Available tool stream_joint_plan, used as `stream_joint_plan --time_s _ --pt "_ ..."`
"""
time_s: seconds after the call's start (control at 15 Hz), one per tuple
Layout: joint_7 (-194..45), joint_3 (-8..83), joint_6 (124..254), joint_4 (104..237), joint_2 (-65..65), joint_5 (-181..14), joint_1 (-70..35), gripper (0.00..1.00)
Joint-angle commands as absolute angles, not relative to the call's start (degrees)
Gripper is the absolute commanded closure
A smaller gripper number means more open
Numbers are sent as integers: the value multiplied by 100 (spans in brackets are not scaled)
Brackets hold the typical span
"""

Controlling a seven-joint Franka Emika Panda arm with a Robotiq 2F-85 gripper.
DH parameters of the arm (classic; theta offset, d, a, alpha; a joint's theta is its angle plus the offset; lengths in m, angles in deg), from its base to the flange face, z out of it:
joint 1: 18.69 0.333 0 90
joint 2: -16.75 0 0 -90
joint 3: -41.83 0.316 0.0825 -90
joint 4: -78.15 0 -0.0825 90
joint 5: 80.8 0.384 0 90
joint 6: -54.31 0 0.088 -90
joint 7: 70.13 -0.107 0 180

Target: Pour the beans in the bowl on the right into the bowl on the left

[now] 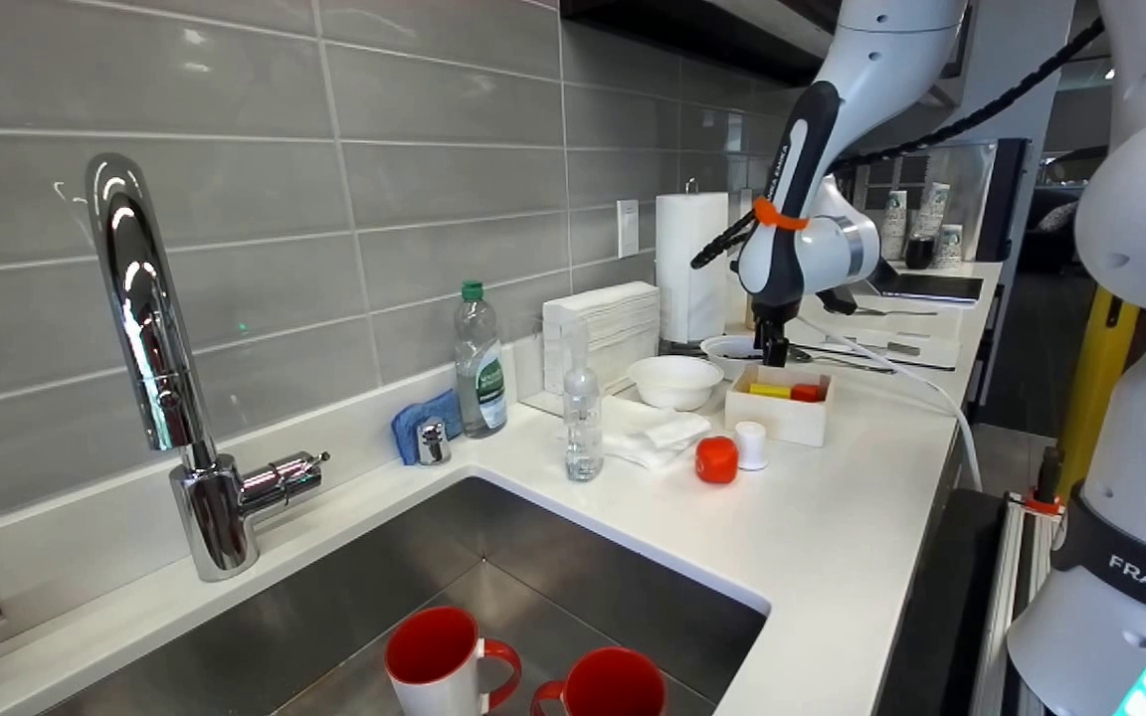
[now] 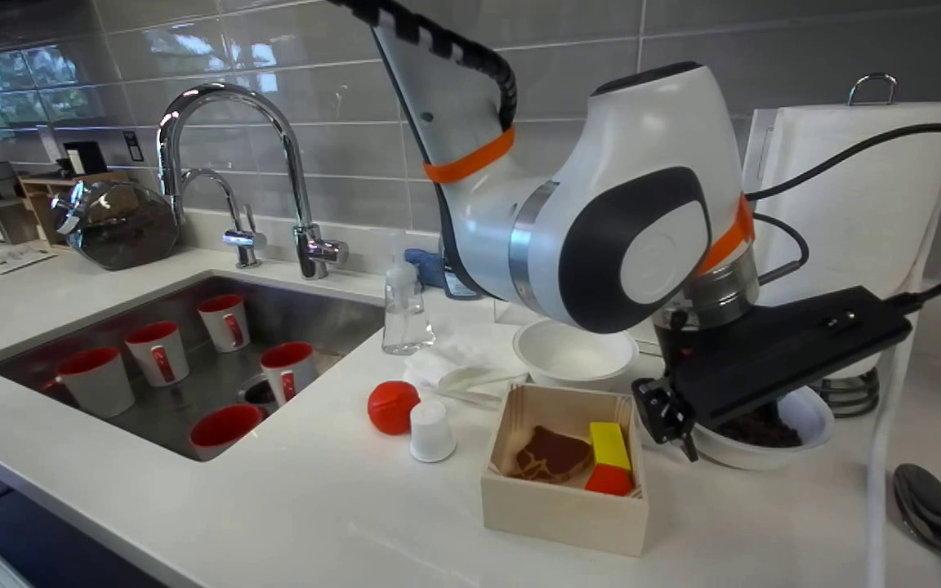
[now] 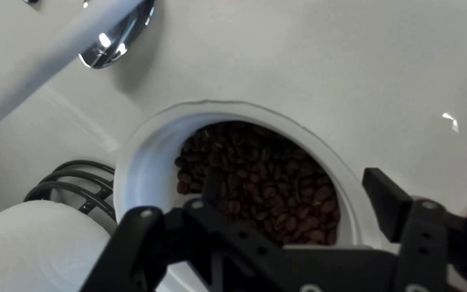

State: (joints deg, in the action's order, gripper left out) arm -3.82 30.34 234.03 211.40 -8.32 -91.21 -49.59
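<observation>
I have the gripper (image 3: 296,182) spread wide, one finger over the oval, dark-brown beans (image 3: 266,178) and one outside the smooth white rim of the bean bowl (image 3: 148,178), which sits on the bench (image 3: 298,61), so I judge the step to be the grasp, though contact I can't confirm. Next I'd want to pinch that curved wall squarely, lift level, clear of the square pale-wood box (image 2: 564,518), and tip it above the round white receiving bowl (image 2: 575,351), left of it in both exterior views, with glazed grey tiles (image 1: 444,179) beyond.
</observation>
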Motion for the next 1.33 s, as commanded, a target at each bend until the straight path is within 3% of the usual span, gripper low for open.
stream_joint_plan --time_s 0.0,0.33,0.47,0.87,1.27 --pt "-513 3013 23521 21168 -839 -9353 -4972 46" --pt "-553 3004 23439 21168 -779 -9353 -4947 89" --pt "-581 2998 23362 21155 -741 -9343 -4928 100" --pt "-905 2643 23089 21193 -449 -9388 -4590 100" --pt "-1590 662 23059 21288 -334 -10216 -2922 100"
